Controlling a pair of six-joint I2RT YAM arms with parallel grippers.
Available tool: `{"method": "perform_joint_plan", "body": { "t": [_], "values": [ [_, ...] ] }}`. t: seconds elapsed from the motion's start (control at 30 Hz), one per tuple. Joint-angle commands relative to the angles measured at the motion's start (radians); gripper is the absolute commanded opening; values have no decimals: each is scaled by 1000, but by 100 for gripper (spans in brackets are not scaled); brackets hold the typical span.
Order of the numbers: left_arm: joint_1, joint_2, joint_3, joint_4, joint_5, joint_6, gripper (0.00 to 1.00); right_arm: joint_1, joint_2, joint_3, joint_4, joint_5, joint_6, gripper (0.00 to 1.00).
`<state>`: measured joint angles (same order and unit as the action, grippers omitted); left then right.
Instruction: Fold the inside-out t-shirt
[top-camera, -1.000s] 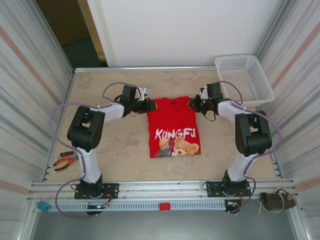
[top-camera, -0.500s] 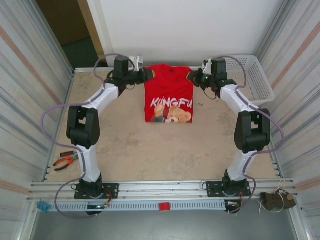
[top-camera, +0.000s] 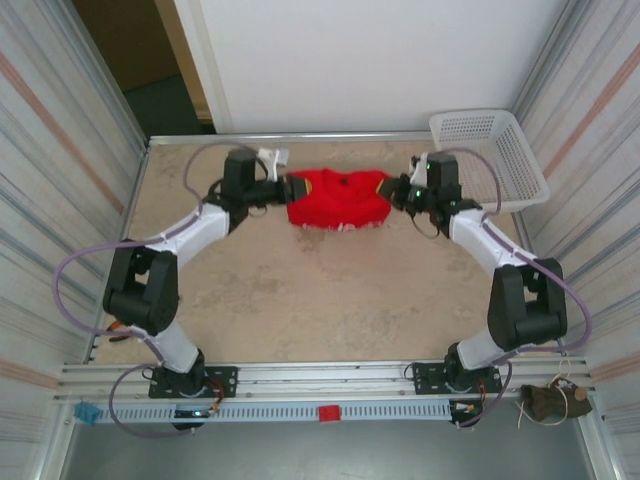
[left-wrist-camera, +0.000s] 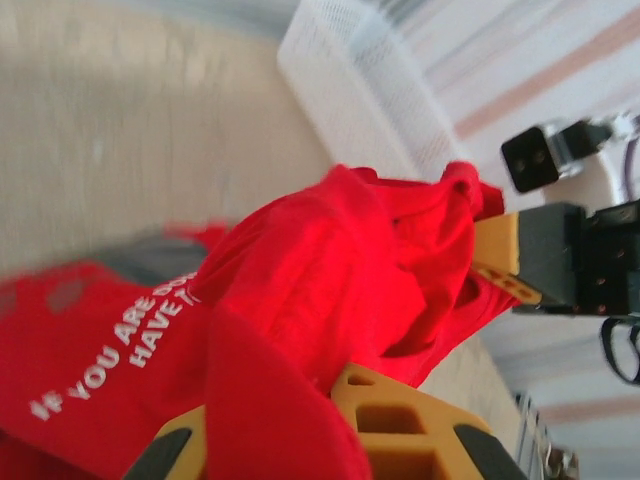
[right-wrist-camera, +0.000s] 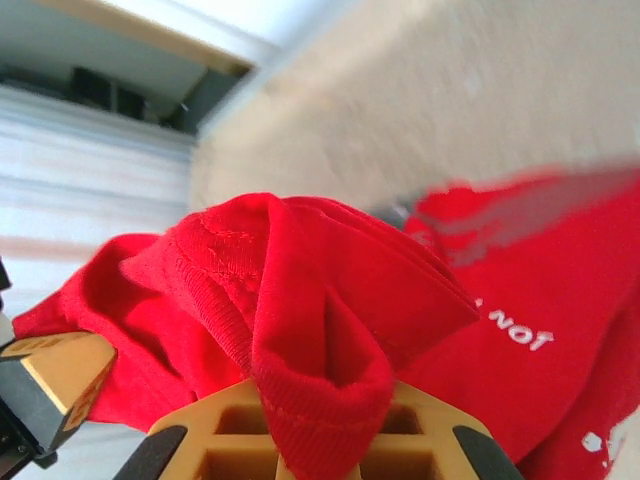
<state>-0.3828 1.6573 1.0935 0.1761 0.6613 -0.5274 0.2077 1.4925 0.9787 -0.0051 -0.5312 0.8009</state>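
Over the table (top-camera: 330, 300), toward its far edge, we judge a fold is under way. Our left hand (top-camera: 285, 187) and right hand (top-camera: 393, 192) each pinch an upper corner of the inside-out t-shirt (top-camera: 337, 198), bunched between them. Next we must lay it down evenly.

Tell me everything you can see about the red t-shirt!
The t-shirt is bright red, soft cloth with white letters printed on it. It is bunched up, not flat, and lies sideways at the far side of the table. The left pincer pinches one end and the right pincer pinches the other. Its lower part seems to rest on the table, with a little white print peeking out along the bottom edge.
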Motion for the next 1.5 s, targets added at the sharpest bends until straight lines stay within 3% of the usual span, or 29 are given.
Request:
{"method": "perform_joint_plan", "body": {
  "t": [0.0, 0.17, 0.47, 0.93, 0.97, 1.07, 1.13, 1.2, 1.3, 1.47],
  "values": [
    [-55, -103, -155, 86, -69, 46, 0, 43, -125, -164, 40, 92, -25, 0],
    [-99, -130, -231, 85, -230, 103, 0, 78, -181, -248, 62, 236, -68, 0],
    [-94, 21, -113, 36, -484, 193, 0, 64, 23, -115, 116, 344, -126, 0],
    [-83, 233, -17, 18, -548, 199, 0, 48, 330, 68, 76, 384, -134, 0],
    [-79, 246, -9, 11, -554, 200, 0, 44, 341, 74, 74, 367, -137, 11],
    [-52, 269, 33, -19, -517, 191, 37, 22, 320, 95, 46, 333, -154, 44],
    [-38, 249, 52, -38, -494, 194, 55, 7, 259, 88, 30, 327, -161, 51],
    [-28, 203, 58, -60, -490, 206, 64, -6, 182, 73, -1, 330, -163, 54],
    [-10, 109, 36, -72, -472, 188, 72, -12, 72, 43, -46, 299, -139, 48],
    [-75, -55, -45, -43, -420, 47, 71, 43, -22, -15, -54, 215, -85, 20]
  ]
}}
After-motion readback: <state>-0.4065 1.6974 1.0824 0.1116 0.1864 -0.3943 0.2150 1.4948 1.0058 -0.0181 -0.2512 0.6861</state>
